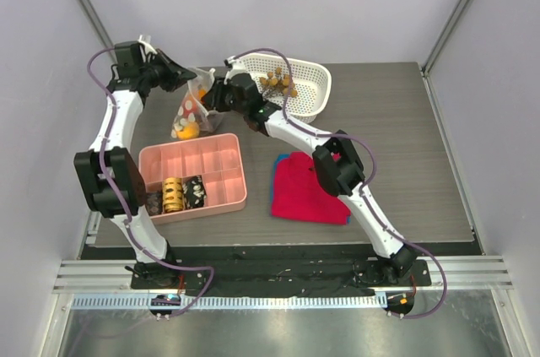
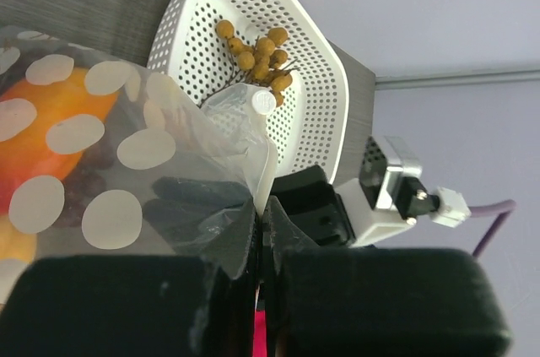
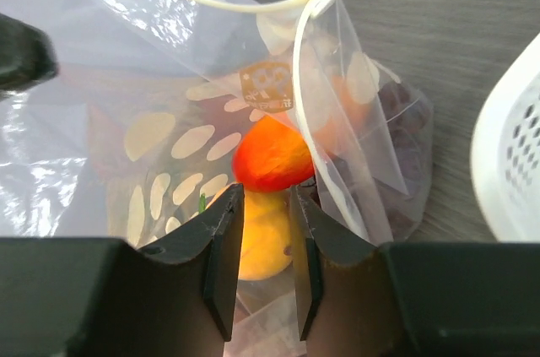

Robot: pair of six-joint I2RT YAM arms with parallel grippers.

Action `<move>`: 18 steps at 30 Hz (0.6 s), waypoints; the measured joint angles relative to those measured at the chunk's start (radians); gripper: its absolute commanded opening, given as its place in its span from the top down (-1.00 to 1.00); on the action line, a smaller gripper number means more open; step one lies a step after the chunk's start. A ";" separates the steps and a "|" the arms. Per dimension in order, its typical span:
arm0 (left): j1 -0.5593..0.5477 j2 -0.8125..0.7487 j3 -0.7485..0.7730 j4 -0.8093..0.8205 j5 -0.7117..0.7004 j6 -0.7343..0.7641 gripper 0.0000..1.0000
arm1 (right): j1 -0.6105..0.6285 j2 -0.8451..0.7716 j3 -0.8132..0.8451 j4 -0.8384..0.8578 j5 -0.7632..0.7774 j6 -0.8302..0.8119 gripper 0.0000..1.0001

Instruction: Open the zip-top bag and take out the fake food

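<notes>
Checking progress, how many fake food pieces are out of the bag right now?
1: the tan-brown ball cluster in the white mesh basket. Others in view sit inside the zip-top bag; some may be hidden.

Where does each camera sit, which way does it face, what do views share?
Top external: above, behind the robot, looking down on the table; left arm, right arm show.
Left wrist: along shut jaws pinching the zip-top bag, toward the basket.
Right wrist: into the bag, orange fruit past its parted jaws.
Shared: bag, basket.
</notes>
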 measured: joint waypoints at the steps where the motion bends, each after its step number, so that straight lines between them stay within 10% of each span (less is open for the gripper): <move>1: -0.002 -0.002 -0.003 0.001 0.001 -0.001 0.99 | 0.000 0.011 0.005 0.006 -0.007 0.014 0.30; 18: -0.048 -0.010 -0.013 0.016 0.029 -0.021 0.99 | 0.007 0.088 0.062 0.023 0.037 0.295 -0.12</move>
